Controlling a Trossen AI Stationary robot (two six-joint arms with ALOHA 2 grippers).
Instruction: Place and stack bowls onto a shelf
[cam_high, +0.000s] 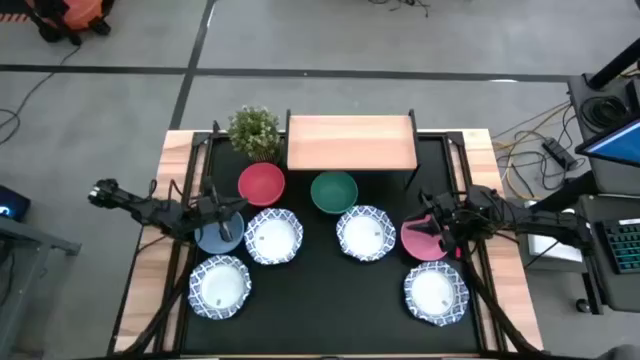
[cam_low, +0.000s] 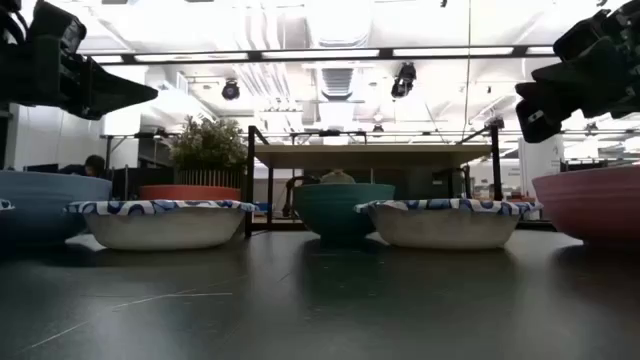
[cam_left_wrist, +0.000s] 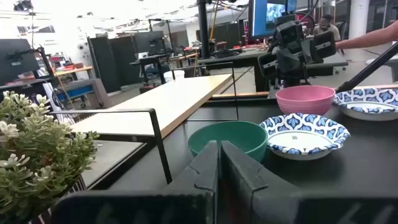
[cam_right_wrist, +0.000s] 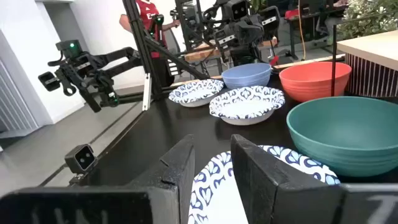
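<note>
Zero bowls on shelf (cam_high: 351, 142) yet, all on mat; left gripper (cam_high: 222, 212) closed, empty, over blue bowl (cam_high: 220, 234); right gripper (cam_high: 437, 229) part-open, empty, over pink bowl (cam_high: 424, 240); next: grab rim.

One camera high above looking straight down, one low at the table (cam_high: 330, 300) edge looking across, two on the arms, all seeing the green bowl (cam_high: 333, 192).
</note>
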